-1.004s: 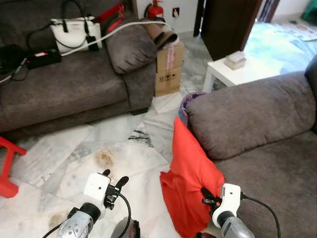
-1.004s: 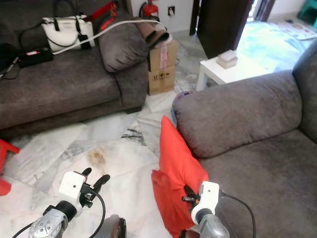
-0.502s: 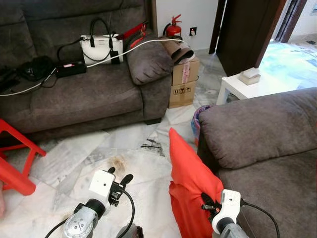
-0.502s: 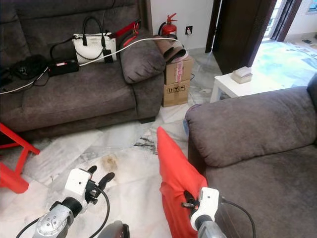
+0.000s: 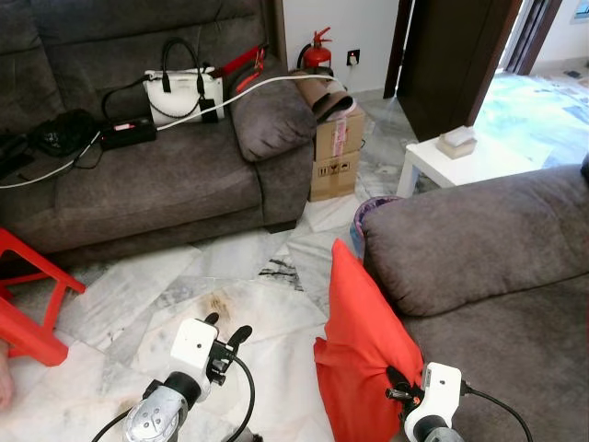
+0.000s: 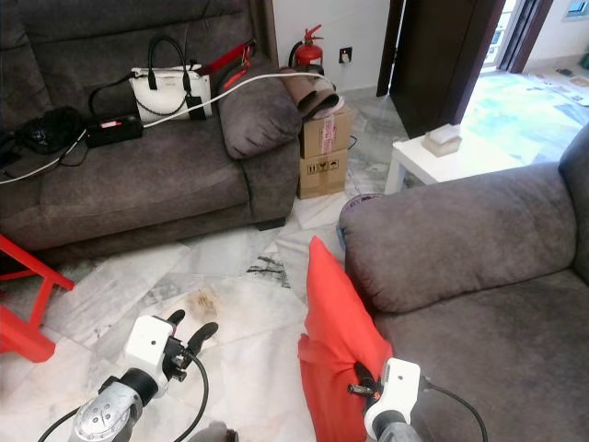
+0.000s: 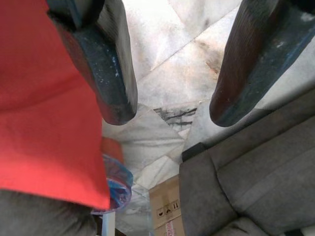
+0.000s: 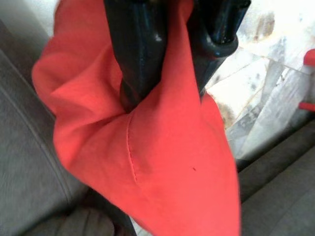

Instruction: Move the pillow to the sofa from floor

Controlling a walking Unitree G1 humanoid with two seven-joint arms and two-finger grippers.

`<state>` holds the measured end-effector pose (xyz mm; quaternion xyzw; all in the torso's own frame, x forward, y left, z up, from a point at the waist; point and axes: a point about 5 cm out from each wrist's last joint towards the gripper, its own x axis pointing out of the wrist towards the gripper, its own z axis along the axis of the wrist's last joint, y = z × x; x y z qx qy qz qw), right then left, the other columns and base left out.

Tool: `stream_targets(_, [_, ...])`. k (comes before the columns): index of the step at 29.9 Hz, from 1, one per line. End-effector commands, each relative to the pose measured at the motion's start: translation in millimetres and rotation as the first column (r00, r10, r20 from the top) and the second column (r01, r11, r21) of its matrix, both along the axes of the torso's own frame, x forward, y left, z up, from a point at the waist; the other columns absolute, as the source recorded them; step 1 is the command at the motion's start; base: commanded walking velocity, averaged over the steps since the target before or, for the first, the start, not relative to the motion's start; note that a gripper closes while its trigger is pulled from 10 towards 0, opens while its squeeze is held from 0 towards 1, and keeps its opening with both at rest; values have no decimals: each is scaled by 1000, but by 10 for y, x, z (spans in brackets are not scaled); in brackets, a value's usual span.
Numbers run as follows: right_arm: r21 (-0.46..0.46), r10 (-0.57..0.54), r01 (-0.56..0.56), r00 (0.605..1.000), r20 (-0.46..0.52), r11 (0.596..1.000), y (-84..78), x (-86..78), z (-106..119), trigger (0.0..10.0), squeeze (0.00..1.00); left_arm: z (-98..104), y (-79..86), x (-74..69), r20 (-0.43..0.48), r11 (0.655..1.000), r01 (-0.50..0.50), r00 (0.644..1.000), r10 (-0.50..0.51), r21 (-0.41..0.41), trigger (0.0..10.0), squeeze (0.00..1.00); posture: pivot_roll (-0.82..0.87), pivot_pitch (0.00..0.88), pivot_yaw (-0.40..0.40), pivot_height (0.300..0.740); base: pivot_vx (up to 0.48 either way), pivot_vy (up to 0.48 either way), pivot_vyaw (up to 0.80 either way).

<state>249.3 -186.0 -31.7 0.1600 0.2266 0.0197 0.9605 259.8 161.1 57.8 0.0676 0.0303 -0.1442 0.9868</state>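
Looking down from the head camera, I have the red pillow point(image 5: 361, 354) held up by my right gripper beside the near grey sofa point(image 5: 497, 276), its pointed top corner just below the sofa's rounded armrest and its lower part low in view near my right arm. My right gripper point(image 8: 172, 73) has its jaws pinched shut on a bunched fold of the pillow's fabric; in the right wrist view the red cloth is gathered between the two black fingers point(image 8: 135, 54) and hangs down past them, with grey sofa upholstery on one side and pale marble floor point(image 5: 230, 285) on the other. My left gripper point(image 5: 225, 336) hangs over the marble floor to the left of the pillow, apart from it, its jaws spread wide and holding nothing; in the left wrist view the floor shows through the gap between the fingers and the pillow's red cloth lies right beside one finger. Farther off, a second grey sofa point(image 5: 138, 184) runs along the far left, carrying a white handbag point(image 5: 181, 90) and a black device with cables. A cardboard box point(image 5: 336, 152) sits on the floor beside its arm, a red fire extinguisher point(image 5: 316, 55) stands against the far wall, and a small white table point(image 5: 451, 157) stands at the far right.
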Motion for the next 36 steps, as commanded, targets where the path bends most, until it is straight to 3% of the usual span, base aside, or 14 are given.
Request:
stream_targets(1, [-1,-4,4,996,88,1000,-8,83,106,10000,0,-39,42,-11,-12,1000,-17,1000,17,-7,10000,0,48,96,41,740,0,0,0])
stream_targets(26, [-33,-60,65,989,132,997,-113,122,175,10000,0,-41,44,25,-4,1000,-13,1000,13,-15,10000,0,29,85,60,740,0,0,0])
stream_targets(36, [-43,-82,88,990,119,995,-167,106,164,10000,0,-44,49,30,-4,1000,-18,1000,18,-17,10000,0,27,95,60,740,0,0,-800])
